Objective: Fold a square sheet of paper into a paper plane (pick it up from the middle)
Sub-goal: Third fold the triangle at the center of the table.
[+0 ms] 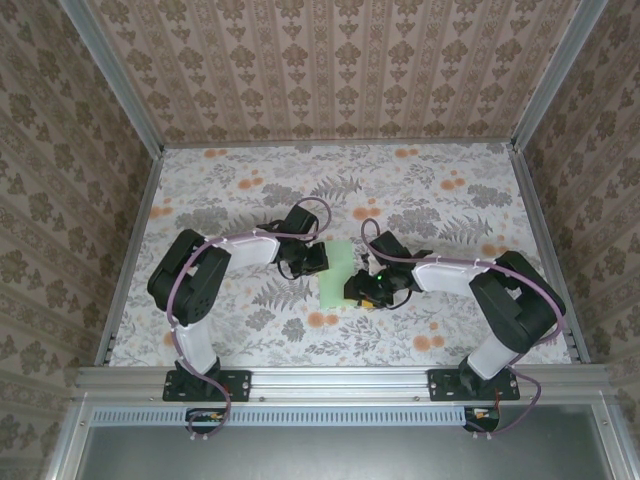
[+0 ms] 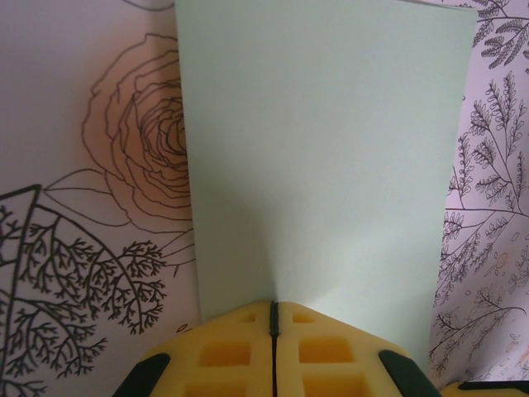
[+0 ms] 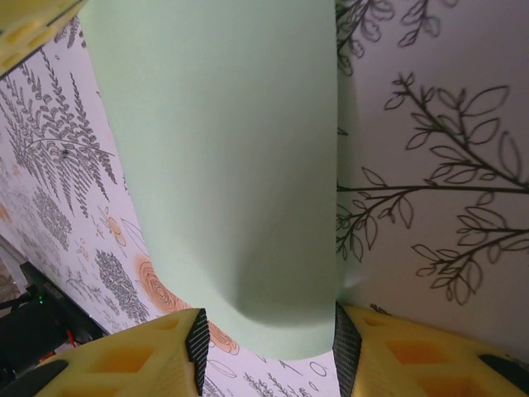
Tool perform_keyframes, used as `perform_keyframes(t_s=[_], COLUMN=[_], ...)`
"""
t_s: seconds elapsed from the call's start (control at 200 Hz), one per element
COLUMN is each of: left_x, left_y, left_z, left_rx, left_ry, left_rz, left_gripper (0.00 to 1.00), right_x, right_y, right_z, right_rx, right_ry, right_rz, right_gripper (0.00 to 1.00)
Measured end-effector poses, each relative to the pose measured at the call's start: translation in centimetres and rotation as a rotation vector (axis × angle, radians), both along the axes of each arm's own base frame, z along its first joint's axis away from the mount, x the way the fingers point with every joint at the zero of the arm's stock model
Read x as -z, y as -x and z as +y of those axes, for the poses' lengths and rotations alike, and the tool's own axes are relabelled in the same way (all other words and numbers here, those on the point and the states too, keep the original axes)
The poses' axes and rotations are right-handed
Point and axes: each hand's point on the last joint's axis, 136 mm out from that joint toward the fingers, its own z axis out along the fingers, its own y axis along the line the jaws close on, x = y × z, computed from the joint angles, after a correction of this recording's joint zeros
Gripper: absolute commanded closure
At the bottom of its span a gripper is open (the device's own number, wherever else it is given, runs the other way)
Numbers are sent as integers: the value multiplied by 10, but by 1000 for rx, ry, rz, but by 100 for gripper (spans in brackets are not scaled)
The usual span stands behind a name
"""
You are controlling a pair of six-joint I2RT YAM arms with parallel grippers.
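Note:
The square sheet of paper (image 1: 338,262), pale mint green, is held off the floral tabletop between my two grippers near the table's middle. My left gripper (image 1: 312,260) is shut on the sheet's left side (image 2: 331,149). Its yellow jaws (image 2: 274,318) meet, and a soft crease rises from them. My right gripper (image 1: 362,290) stands open around the opposite end. There the paper (image 3: 223,149) bows into a rounded hump between the black pads (image 3: 345,343). The right pad touches the paper's side, and a strip of tabletop shows by the left pad. The paper plane is not formed.
The floral tabletop (image 1: 250,180) spreads all round the paper. Metal rails (image 1: 130,250) and patterned walls close in the left, right and far sides. A corner of the left gripper's yellow finger (image 3: 25,25) shows at the top left of the right wrist view.

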Motion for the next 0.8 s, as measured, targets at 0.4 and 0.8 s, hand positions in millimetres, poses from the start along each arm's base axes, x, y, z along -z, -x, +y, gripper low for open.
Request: perform_keyframes(t_s=[0.4, 0.8], left_x=[0, 0], left_y=[0, 0], left_z=[0, 0], left_rx=[-9, -12], left_ry=[1, 2], left_rz=[5, 8], left_gripper=[93, 92], right_x=[-6, -9], right_y=[-7, -34], right_z=[11, 11], right_rx=[42, 82], right_ry=[-121, -171], right_rz=[-44, -107], right_gripper=[52, 51])
